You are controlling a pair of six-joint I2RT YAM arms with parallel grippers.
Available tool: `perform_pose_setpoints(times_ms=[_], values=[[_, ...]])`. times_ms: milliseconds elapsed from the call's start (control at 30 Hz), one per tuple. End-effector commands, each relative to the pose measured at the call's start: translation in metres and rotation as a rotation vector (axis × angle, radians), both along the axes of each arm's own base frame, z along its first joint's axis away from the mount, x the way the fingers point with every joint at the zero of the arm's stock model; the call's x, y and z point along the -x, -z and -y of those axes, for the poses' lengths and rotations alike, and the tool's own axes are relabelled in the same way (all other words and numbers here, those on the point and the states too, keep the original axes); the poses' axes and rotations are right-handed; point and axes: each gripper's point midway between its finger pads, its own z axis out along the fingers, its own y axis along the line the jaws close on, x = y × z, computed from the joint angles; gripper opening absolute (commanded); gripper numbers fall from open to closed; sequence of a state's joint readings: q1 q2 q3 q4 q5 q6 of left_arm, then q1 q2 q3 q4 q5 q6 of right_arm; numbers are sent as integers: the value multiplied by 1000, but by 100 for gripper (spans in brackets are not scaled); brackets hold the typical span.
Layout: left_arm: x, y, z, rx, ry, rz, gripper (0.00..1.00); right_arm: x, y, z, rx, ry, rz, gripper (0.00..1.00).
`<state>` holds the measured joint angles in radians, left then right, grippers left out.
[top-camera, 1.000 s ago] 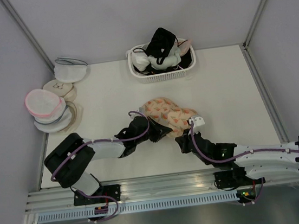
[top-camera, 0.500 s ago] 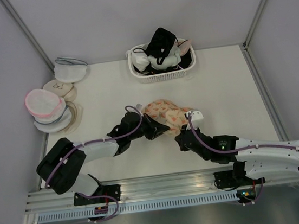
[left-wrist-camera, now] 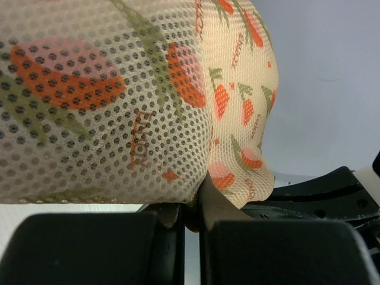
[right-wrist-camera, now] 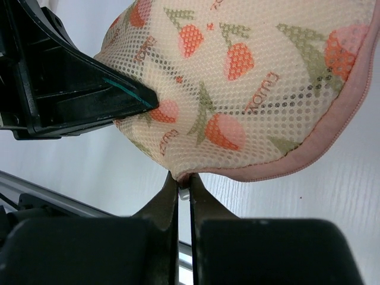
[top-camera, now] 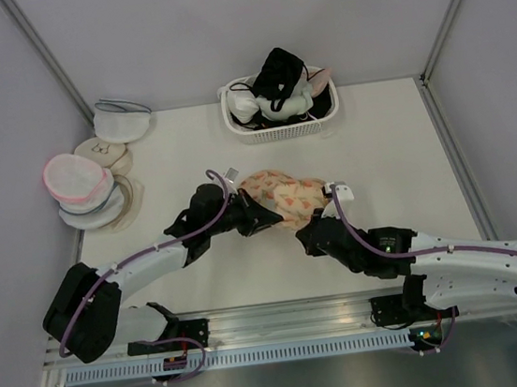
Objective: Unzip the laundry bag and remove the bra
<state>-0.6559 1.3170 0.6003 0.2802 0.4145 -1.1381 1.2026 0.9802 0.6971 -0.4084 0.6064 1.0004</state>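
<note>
The laundry bag, cream-peach mesh with orange flowers and green leaves, is held up above the table's middle between my two grippers. My left gripper is shut on the bag's near left edge; in the left wrist view the fabric is pinched between its jaws. My right gripper is shut on the bag's near right edge; in the right wrist view the jaws pinch a small pale piece right at the peach zip edging. The bag looks closed. The bra is hidden.
A white basket with a black bra and pale garments stands at the back centre. Round white mesh bags with pink or grey rims are stacked at the left wall. A metal rail runs along the near edge.
Both grippers have risen with the bag held between them. The left arm has drawn back to the left, and the bag has moved slightly left and back.
</note>
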Motion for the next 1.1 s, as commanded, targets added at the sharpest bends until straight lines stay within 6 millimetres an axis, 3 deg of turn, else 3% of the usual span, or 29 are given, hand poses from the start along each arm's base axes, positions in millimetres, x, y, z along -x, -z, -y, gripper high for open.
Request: perform_pose_setpoints(times_ms=[0, 167, 300, 500, 600, 667, 767, 800, 900, 1033, 1067], values=[[-62, 62, -106, -413, -324, 74, 2, 6, 29, 101, 441, 91, -2, 0], [-68, 66, -119, -446, -350, 75, 2, 9, 30, 91, 421, 40, -10, 0], [-71, 63, -118, -442, -349, 79, 2, 19, 40, 66, 412, -102, -52, 0], [-73, 58, -111, -410, -334, 76, 2, 20, 49, 72, 514, -104, -92, 0], [-71, 53, -105, -367, -318, 69, 2, 20, 47, 58, 447, -148, -67, 0], [-69, 49, -101, -336, -308, 71, 2, 20, 46, 38, 361, -195, -46, 0], [-64, 39, -93, -265, -299, 65, 2, 19, 42, 12, 240, -253, 4, 11], [-62, 34, -88, -224, -294, 51, 2, 18, 43, 7, 224, -261, 15, 25], [-53, 24, -78, -129, -282, 26, 2, 12, 43, -17, 151, -281, 49, 44], [-40, 13, -61, -33, -257, 8, 2, 2, 39, -50, 60, -295, 104, 48], [-39, 13, -59, -34, -261, 3, 2, 2, 46, -56, 69, -308, 95, 48]])
